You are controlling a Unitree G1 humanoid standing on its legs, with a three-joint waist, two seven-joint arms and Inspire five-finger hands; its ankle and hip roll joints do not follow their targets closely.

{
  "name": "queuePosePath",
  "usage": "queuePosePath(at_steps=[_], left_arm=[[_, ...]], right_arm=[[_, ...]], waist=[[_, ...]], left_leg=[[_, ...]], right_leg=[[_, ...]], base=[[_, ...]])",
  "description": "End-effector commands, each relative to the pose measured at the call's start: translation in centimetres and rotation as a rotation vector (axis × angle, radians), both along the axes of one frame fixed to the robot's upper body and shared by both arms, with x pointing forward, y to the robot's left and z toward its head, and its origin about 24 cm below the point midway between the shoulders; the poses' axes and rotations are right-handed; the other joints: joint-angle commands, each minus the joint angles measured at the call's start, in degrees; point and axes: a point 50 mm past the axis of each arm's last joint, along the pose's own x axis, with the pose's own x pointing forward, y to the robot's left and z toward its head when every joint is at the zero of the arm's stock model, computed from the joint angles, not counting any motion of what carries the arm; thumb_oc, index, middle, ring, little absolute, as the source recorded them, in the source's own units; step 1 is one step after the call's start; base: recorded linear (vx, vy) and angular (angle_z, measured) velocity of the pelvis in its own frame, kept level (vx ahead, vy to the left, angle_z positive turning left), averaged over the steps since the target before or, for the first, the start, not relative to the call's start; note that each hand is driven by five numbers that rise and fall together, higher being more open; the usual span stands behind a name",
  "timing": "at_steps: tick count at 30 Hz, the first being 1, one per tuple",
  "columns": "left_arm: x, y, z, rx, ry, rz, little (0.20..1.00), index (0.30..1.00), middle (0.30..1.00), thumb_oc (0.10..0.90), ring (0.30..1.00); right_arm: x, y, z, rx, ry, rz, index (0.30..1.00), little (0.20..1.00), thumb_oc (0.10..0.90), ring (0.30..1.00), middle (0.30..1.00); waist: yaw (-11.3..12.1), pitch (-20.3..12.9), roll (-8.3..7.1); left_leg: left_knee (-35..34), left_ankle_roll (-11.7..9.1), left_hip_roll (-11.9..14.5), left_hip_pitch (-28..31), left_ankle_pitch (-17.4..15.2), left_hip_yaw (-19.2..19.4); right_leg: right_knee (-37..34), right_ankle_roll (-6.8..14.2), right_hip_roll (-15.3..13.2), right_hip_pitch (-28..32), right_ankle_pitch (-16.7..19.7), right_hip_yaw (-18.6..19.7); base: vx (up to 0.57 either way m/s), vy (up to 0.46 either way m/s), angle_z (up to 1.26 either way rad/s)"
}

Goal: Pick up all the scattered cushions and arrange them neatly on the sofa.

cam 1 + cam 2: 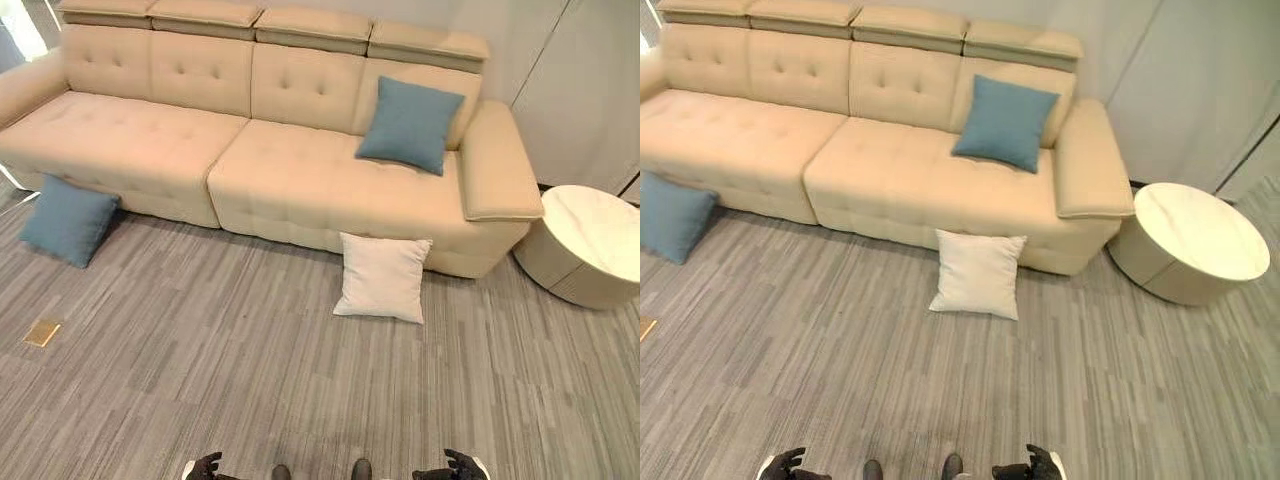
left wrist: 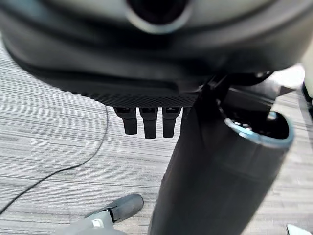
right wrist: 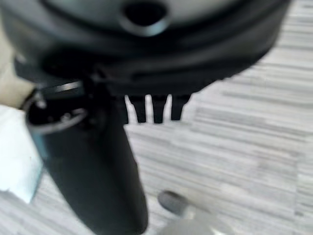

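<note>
Beige tufted sofa point(image 1: 250, 150) is the landmark, spanning the far side of the grey striped carpet floor point(image 1: 250, 370). Round white table point(image 1: 590, 245) stands just beside the sofa's right armrest, on the floor. Blue cushion point(image 1: 410, 123) sits on the sofa's right seat, leaning tilted against the backrest next to the right armrest. Second blue cushion point(image 1: 68, 220) is on the floor, propped against the sofa's front at its left end. White cushion point(image 1: 383, 277) is on the floor, leaning against the sofa's front below the right seat. Small brass floor plate point(image 1: 42, 332) lies in the carpet, well in front of the sofa's left end. No readable writing or labels anywhere. Left hand point(image 1: 205, 466) and right hand point(image 1: 455, 467) hang low, well apart from the sofa, both empty; fingers point(image 2: 146, 122) hang straight down and relaxed, same for the right in its wrist view.
</note>
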Motion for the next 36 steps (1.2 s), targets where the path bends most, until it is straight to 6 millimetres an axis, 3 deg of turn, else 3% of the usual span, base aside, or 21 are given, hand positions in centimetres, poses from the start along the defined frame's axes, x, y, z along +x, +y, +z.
queuePosePath(at_steps=[1, 5, 6, 8, 10, 11, 12, 15, 16, 17, 19, 20, 25, 27, 28, 30, 32, 33, 36], left_arm=[[2.7, -0.3, 0.7, -0.008, -0.085, -0.014, 0.900, 0.900, 0.900, 0.800, 0.900], [3.0, -0.9, 0.6, -0.018, -0.078, -0.046, 0.900, 0.900, 0.900, 0.800, 0.900], [3.4, -1.4, 0.6, -0.031, -0.087, -0.069, 0.900, 0.900, 0.900, 0.800, 0.900], [3.7, -1.6, 0.6, -0.035, -0.093, -0.073, 0.900, 0.900, 0.900, 0.800, 0.900], [4.3, -1.9, 0.8, -0.043, -0.112, -0.070, 0.900, 0.900, 0.900, 0.800, 0.900], [4.5, -2.0, 0.8, -0.046, -0.116, -0.067, 0.900, 0.900, 0.900, 0.800, 0.900], [4.6, -2.1, 0.9, -0.049, -0.123, -0.063, 0.900, 0.900, 0.900, 0.800, 0.900], [4.3, -2.2, 0.8, -0.053, -0.115, -0.060, 0.900, 0.900, 0.900, 0.800, 0.900], [4.2, -2.1, 0.7, -0.051, -0.111, -0.061, 0.900, 0.900, 0.900, 0.800, 0.900], [4.1, -2.0, 0.7, -0.044, -0.108, -0.065, 0.900, 0.900, 0.900, 0.800, 0.900], [4.1, -2.0, 0.7, -0.043, -0.112, -0.067, 0.900, 0.900, 0.900, 0.800, 0.900], [3.7, -1.9, 0.6, -0.050, -0.102, -0.052, 0.900, 0.900, 0.900, 0.800, 0.900], [3.1, -1.5, 0.5, -0.046, -0.086, -0.041, 0.900, 0.900, 0.900, 0.800, 0.900], [3.2, -1.2, 0.6, -0.040, -0.093, -0.035, 0.900, 0.900, 0.900, 0.800, 0.900], [3.7, -0.8, 0.9, -0.031, -0.108, -0.032, 0.900, 0.900, 0.900, 0.800, 0.900], [3.7, -0.6, 1.0, -0.029, -0.114, -0.030, 0.900, 0.900, 0.900, 0.800, 0.900], [4.0, -0.2, 1.2, -0.017, -0.126, -0.021, 0.900, 0.900, 0.900, 0.800, 0.900], [4.2, 0.1, 1.3, -0.010, -0.133, -0.015, 0.900, 0.900, 0.900, 0.800, 0.900], [4.0, 0.3, 1.3, -0.004, -0.126, -0.013, 0.900, 0.900, 0.900, 0.800, 0.900]], right_arm=[[2.0, -1.5, 1.0, -0.061, -0.054, 0.046, 0.900, 0.900, 0.800, 0.900, 0.900], [2.3, -1.8, 1.2, -0.060, -0.080, 0.021, 0.900, 0.900, 0.800, 0.900, 0.900], [2.2, -2.1, 1.3, -0.059, -0.094, -0.002, 0.900, 0.900, 0.800, 0.900, 0.900], [2.3, -2.2, 1.4, -0.053, -0.103, -0.012, 0.900, 0.900, 0.800, 0.900, 0.900], [2.5, -2.5, 1.6, -0.059, -0.122, -0.040, 0.900, 0.900, 0.800, 0.900, 0.900], [2.5, -2.6, 1.6, -0.059, -0.123, -0.048, 0.900, 0.900, 0.800, 0.900, 0.900], [2.5, -2.8, 1.7, -0.065, -0.127, -0.055, 0.900, 0.900, 0.800, 0.900, 0.900], [2.2, -2.9, 1.6, -0.074, -0.117, -0.051, 0.900, 0.900, 0.800, 0.900, 0.900], [2.1, -3.0, 1.6, -0.079, -0.114, -0.050, 0.900, 0.900, 0.800, 0.900, 0.900], [2.3, -3.1, 1.7, -0.086, -0.117, -0.046, 0.900, 0.900, 0.800, 0.900, 0.900], [2.4, -3.1, 1.7, -0.091, -0.119, -0.046, 0.900, 0.900, 0.800, 0.900, 0.900], [2.4, -3.0, 1.7, -0.087, -0.122, -0.043, 0.900, 0.900, 0.800, 0.900, 0.900], [2.5, -2.6, 1.6, -0.082, -0.120, -0.026, 0.900, 0.900, 0.800, 0.900, 0.900], [2.8, -2.3, 1.6, -0.076, -0.122, -0.012, 0.900, 0.900, 0.800, 0.900, 0.900], [3.3, -1.9, 1.7, -0.066, -0.130, 0.006, 0.900, 0.900, 0.800, 0.900, 0.900], [3.5, -1.7, 1.7, -0.061, -0.136, 0.011, 0.900, 0.900, 0.800, 0.900, 0.900], [4.5, -1.4, 2.0, -0.053, -0.160, 0.032, 0.900, 0.900, 0.800, 0.900, 0.900], [5.3, -1.4, 2.4, -0.055, -0.185, 0.038, 0.900, 0.900, 0.800, 0.900, 0.900], [5.8, -1.4, 2.7, -0.055, -0.207, 0.042, 0.900, 0.900, 0.800, 0.900, 0.900]], waist=[[0.9, 1.4, 0.23], [-0.4, 1.4, -0.21], [-1.0, 1.9, -0.44], [-1.5, 2.3, -0.69], [-1.4, 3.5, -0.94], [-1.2, 4.0, -0.99], [-0.6, 4.4, -1.39], [-0.1, 3.9, -1.67], [0.2, 3.8, -1.58], [1.1, 3.8, -1.28], [1.6, 3.9, -1.22], [2.0, 3.1, -1.05], [2.2, 1.8, -1.58], [2.8, 1.3, -2.08], [3.3, 1.0, -2.22], [3.5, 1.0, -2.09], [3.3, 2.0, -1.78], [3.0, 3.1, -0.75], [2.8, 3.6, 0.22]], left_leg=[[0.4, -1.0, -0.5, 2.7, -5.4, 0.5], [4.1, -2.9, 0.6, 0.9, -6.2, 0.4], [9.1, -3.8, 1.7, -0.9, -7.1, 0.2], [12.4, -4.4, 2.1, -2.4, -7.3, 0.2], [20.6, -5.8, 2.9, -6.4, -4.8, -1.2], [22.4, -5.9, 2.7, -8.0, -3.7, -2.6], [22.8, -5.1, 0.6, -11.5, -4.7, -5.1], [18.4, -4.1, -1.1, -12.9, -5.1, -6.1], [16.3, -3.9, -1.4, -13.1, -4.0, -6.4], [13.1, -3.9, -2.1, -15.7, -1.1, -7.7], [12.1, -4.1, -2.5, -16.9, 0.0, -8.3], [9.4, -3.4, -2.7, -15.2, -0.2, -9.4], [8.4, -2.2, -3.4, -12.5, -1.2, -9.2], [8.2, -1.3, -3.6, -11.2, -2.3, -8.0], [7.7, -0.4, -3.5, -9.8, -3.5, -6.8], [7.7, 0.1, -3.4, -9.1, -4.0, -6.4], [7.3, 1.2, -3.3, -7.1, -4.8, -5.6], [7.1, 2.0, -2.7, -5.7, -5.2, -5.1], [6.2, 2.4, -2.5, -3.8, -5.7, -4.9]], right_leg=[[4.8, 4.3, -2.4, -1.4, -1.3, 1.7], [1.8, 2.2, -0.6, -0.3, -2.3, 2.8], [0.0, 1.2, 0.2, 1.3, -3.1, 2.8], [-0.7, 0.5, 0.4, 1.8, -3.3, 2.7], [-1.9, -0.8, 1.2, 3.0, -3.7, 3.0], [-2.1, -1.2, 1.4, 3.4, -3.9, 3.4], [-3.2, -1.4, 1.7, 4.3, -4.0, 4.5], [-4.3, -0.9, 2.1, 5.4, -4.2, 5.2], [-4.8, -0.7, 2.4, 5.9, -4.3, 5.5], [-5.8, -0.6, 3.5, 7.2, -4.7, 7.0], [-6.0, -0.6, 4.0, 7.7, -5.0, 7.9], [-6.2, -0.4, 4.9, 8.1, -5.8, 9.6], [-5.2, 0.2, 4.3, 8.7, -6.4, 11.2], [-3.2, 0.8, 3.7, 8.5, -7.0, 11.9], [2.4, 2.0, 2.9, 6.6, -7.4, 11.5], [6.0, 2.9, 2.5, 5.1, -7.4, 11.1], [14.9, 5.6, 1.1, 0.1, -4.1, 10.4], [21.9, 7.6, -0.6, -3.2, -1.3, 8.2], [25.1, 7.3, -2.3, -5.5, -1.1, 5.5]], base=[[0.06, -0.136, -0.12], [0.05, -0.188, 0.03], [0.06, -0.209, 0.19], [0.03, -0.158, 0.31], [0.02, -0.183, 0.24], [0.07, -0.158, 0.26], [0.07, -0.087, 0.23], [0.15, -0.027, -0.05], [0.24, 0.026, -0.30], [0.17, 0.019, -0.32], [0.15, 0.034, -0.34], [0.15, 0.048, -0.45], [0.21, 0.110, -0.68], [0.19, 0.137, -0.40], [0.09, 0.087, -0.42], [0.10, 0.099, -0.50], [0.12, 0.130, -0.35], [0.11, 0.145, -0.39], [0.07, 0.069, -0.17]])
